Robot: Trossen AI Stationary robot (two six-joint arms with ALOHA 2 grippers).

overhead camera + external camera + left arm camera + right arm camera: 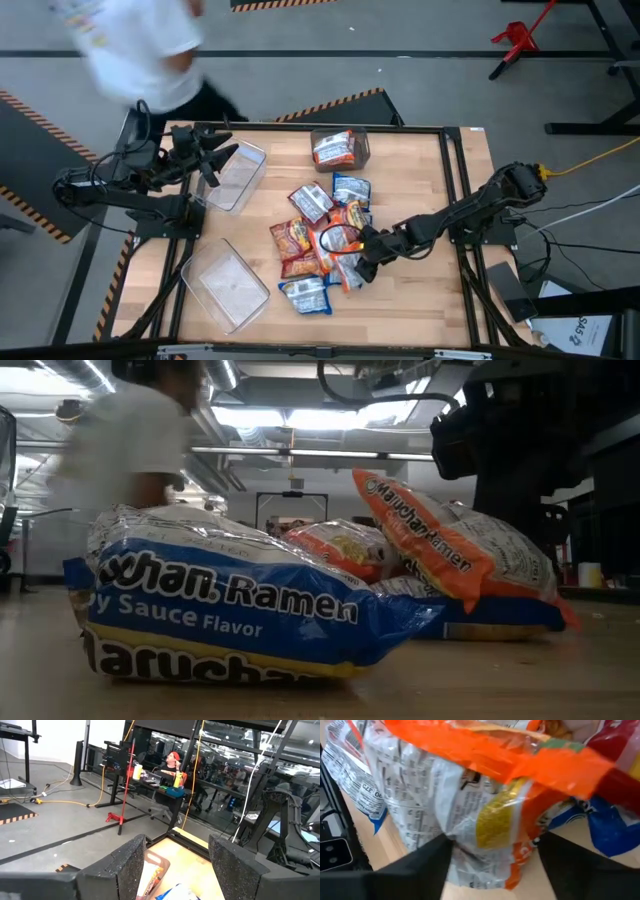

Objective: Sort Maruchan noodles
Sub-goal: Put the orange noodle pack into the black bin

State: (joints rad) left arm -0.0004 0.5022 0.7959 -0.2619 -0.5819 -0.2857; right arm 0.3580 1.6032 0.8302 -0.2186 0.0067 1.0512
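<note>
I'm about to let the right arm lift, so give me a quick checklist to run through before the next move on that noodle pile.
1. Right gripper down at the pile: ok.
2. Fingers astride an orange-and-white packet: ok.
3. Firm grip on it: cannot tell.
4. Only one packet between them: cannot tell; neighbours overlap.
5. Left gripper open, away from the pile, above a clear bin: ok.
6. Person beside the table's far left corner: not ok.

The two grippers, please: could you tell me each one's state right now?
Left gripper: open, holding nothing.
Right gripper: open around an orange packet in the pile.
</note>
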